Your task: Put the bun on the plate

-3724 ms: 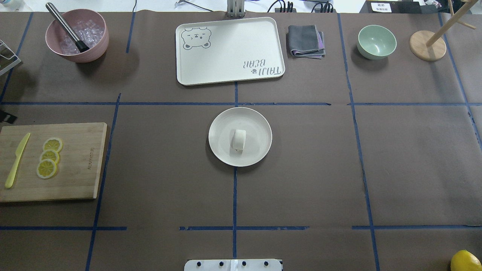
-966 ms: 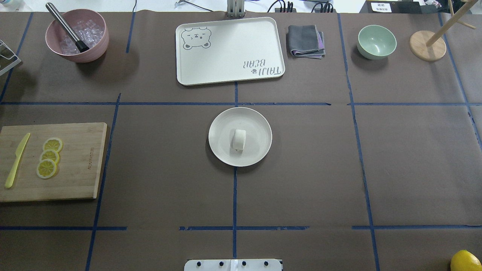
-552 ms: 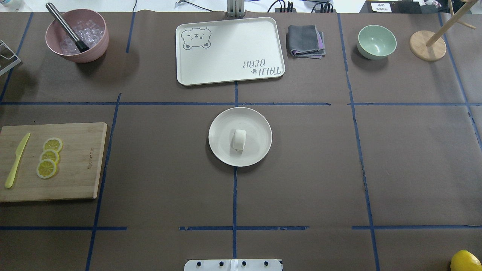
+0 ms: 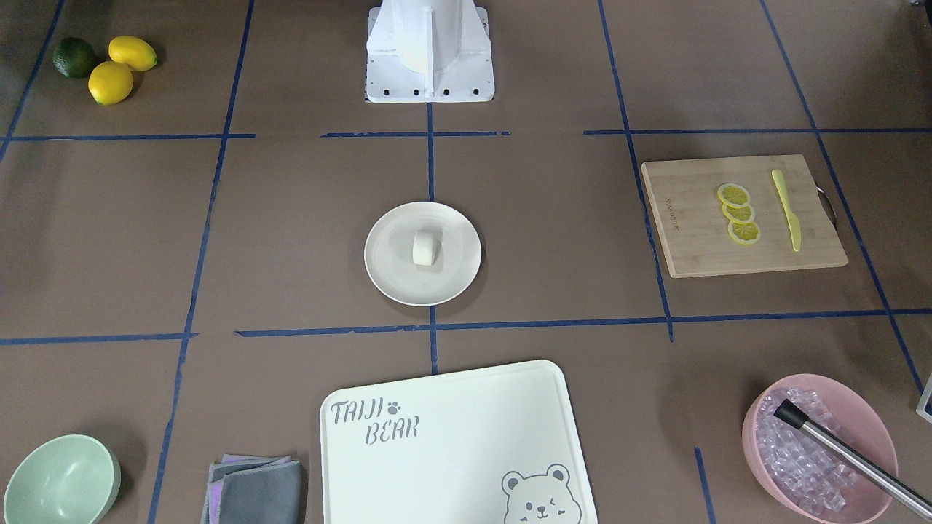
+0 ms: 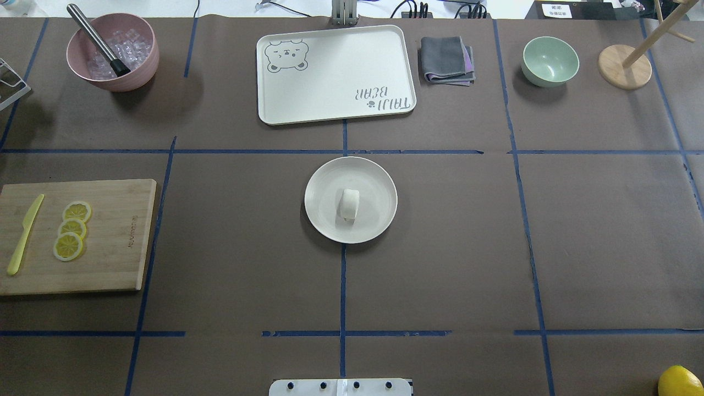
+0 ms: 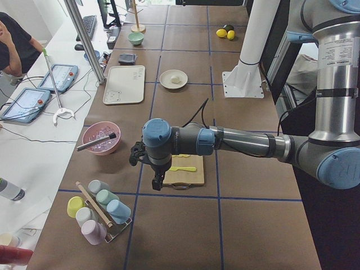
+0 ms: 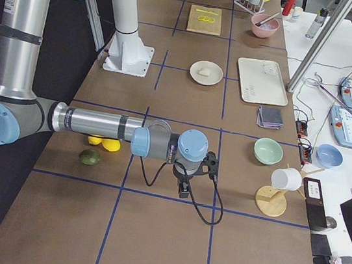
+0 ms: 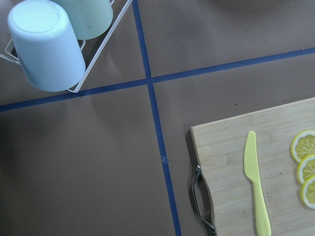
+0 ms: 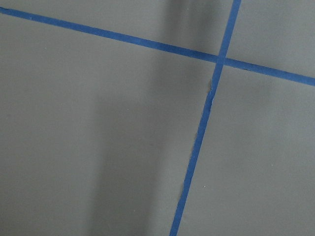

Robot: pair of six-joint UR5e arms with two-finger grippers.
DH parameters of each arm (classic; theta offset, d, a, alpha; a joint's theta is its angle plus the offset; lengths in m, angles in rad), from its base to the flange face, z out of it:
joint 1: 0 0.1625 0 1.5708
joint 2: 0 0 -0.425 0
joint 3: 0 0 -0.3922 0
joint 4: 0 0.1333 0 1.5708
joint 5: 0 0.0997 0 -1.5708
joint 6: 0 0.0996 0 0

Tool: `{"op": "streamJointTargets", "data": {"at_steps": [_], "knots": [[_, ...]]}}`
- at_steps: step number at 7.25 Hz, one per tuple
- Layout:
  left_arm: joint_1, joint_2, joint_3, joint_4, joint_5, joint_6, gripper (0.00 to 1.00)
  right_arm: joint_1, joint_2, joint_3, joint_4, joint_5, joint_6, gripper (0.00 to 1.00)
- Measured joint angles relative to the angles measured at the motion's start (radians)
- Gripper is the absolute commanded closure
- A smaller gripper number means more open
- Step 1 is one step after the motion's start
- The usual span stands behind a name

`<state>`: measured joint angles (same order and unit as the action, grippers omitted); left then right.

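the bun point(image 5: 350, 204) rests mid-frame on the plate point(image 5: 324, 220), so the task seems done; left gripper point(image 6: 156, 184) and right gripper point(image 7: 183, 189) hang aside, and both are wide open.

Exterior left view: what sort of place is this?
Probably a robotics lab staged as a kitchen: blue tape grid on the table, teach pendants alongside, and the left arm.

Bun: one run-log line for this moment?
bun: on plate, near centre | left gripper: away, by cutting board, open | right gripper: away, open | task: looks done
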<state>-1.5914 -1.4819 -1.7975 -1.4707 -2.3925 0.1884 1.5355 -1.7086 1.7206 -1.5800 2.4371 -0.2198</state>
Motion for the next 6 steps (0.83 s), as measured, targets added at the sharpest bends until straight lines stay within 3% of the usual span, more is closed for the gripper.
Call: {"op": "streamJointTargets", "data": {"at_steps": [6], "knots": [[-0.001,0.111,-0.117,-0.044,0.049,0.0,0.0,0.0,-0.003,0.009,-0.001,0.002,0.004,0.0]]}}
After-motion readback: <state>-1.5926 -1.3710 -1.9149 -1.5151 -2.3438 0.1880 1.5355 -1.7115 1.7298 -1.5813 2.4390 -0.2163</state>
